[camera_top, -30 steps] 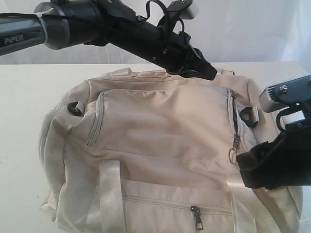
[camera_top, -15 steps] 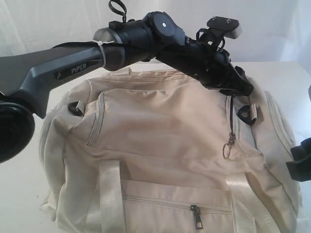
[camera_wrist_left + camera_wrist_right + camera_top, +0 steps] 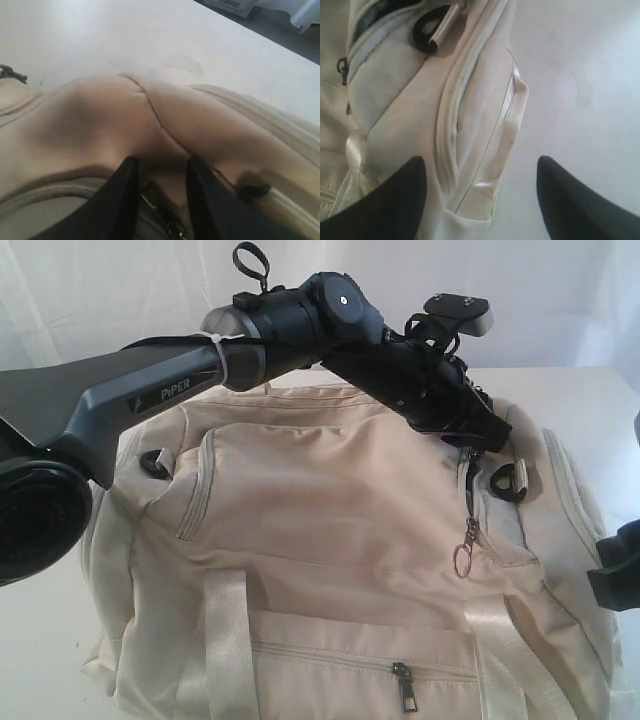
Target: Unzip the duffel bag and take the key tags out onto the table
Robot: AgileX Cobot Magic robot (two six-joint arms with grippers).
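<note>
The cream duffel bag (image 3: 330, 500) lies on the white table (image 3: 40, 440). My left gripper (image 3: 492, 438) reaches across to the top end of the bag's right-hand zipper. Its jaws stand partly apart on the fabric (image 3: 161, 161), with zipper metal between them, so it is open. The ringed zipper pull (image 3: 465, 552) hangs free lower down that zipper. My right gripper (image 3: 480, 160) is partly open over the bag's end panel (image 3: 395, 80) and the table (image 3: 580, 75), holding nothing. Only a dark part of it (image 3: 618, 575) shows at the exterior view's right edge. The key tags are hidden.
Black strap rings sit on the bag's left (image 3: 155, 462) and right (image 3: 508, 478) shoulders. A front pocket zipper pull (image 3: 407, 690) is near the front edge, between two pale webbing handles (image 3: 225, 640). The left arm's thick link (image 3: 150, 390) spans the bag's back left.
The left arm swung right across the bag to the top of the side zipper and sank slightly. The right gripper withdrew from the zipper pull to the right edge.
</note>
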